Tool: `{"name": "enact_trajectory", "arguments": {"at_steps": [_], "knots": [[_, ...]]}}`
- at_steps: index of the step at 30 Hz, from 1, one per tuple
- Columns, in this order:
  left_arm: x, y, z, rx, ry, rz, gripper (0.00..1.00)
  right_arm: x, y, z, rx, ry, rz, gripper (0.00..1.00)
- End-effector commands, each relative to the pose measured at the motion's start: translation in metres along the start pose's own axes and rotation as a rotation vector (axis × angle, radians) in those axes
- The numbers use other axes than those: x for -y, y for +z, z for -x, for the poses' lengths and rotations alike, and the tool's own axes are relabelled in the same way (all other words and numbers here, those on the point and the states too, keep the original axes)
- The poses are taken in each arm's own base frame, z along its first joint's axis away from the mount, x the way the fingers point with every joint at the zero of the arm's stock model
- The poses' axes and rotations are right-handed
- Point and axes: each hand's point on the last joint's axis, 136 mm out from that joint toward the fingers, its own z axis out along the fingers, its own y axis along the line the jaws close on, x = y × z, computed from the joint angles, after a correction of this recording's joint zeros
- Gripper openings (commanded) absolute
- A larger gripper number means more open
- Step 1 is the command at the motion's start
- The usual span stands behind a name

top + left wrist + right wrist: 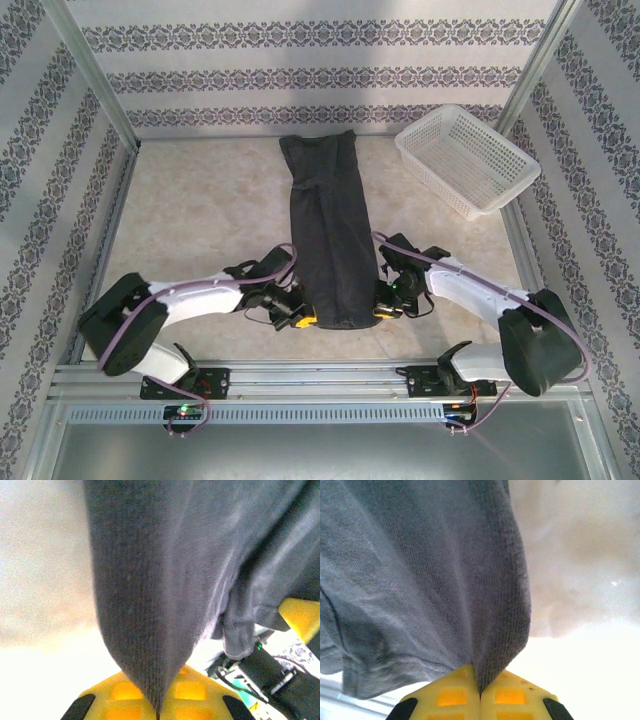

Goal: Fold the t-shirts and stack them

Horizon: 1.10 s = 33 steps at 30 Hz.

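Note:
A dark charcoal-grey t-shirt [327,230] lies on the table as a long narrow strip running from the back wall toward the arms. My left gripper [300,318] is shut on its near left corner. My right gripper [384,310] is shut on its near right corner. In the left wrist view the grey cloth [165,595] runs down into the closed yellow fingers [120,700]. The right wrist view has the same cloth [430,580] pinched between yellow fingers [512,700]. The other arm's yellow finger [302,617] appears at the right of the left wrist view.
A white plastic mesh basket [467,160] stands at the back right corner. Patterned walls and metal posts close in the beige table [200,210] on three sides. A metal rail [320,375] runs along the near edge behind the arm bases.

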Motion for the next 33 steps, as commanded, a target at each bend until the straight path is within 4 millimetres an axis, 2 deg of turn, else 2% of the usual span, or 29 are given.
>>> {"name": "enact_trajectory", "arguments": {"at_steps": [1,5,9,12,15,19,24,29,33], "knots": [[-0.007,0.001,-0.016,-0.043,-0.046,-0.054,0.0,-0.004,-0.008,-0.029,-0.067,0.01,-0.004,0.0],[0.003,0.0,-0.03,-0.079,-0.024,-0.105,0.0,-0.013,-0.023,-0.042,-0.087,-0.001,0.018,0.0],[0.02,-0.006,-0.027,-0.05,-0.003,-0.172,0.0,-0.021,-0.038,-0.04,-0.067,0.015,0.045,0.0],[0.038,-0.023,-0.018,0.038,0.026,-0.201,0.0,-0.027,-0.05,-0.03,-0.032,0.05,0.068,0.0],[0.05,-0.051,0.002,0.169,0.046,-0.212,0.0,-0.033,-0.065,-0.008,0.033,0.091,0.098,0.0],[0.075,-0.086,0.042,0.302,0.026,-0.307,0.0,-0.051,-0.081,0.036,0.105,0.119,0.152,0.0],[0.112,-0.112,0.102,0.392,0.021,-0.388,0.0,-0.077,-0.104,0.108,0.206,0.11,0.181,0.0],[0.131,-0.128,0.163,0.453,0.017,-0.4,0.0,-0.092,-0.118,0.176,0.275,0.118,0.195,0.0],[0.133,-0.127,0.21,0.475,-0.005,-0.393,0.0,-0.098,-0.111,0.223,0.282,0.141,0.209,0.0]]}}
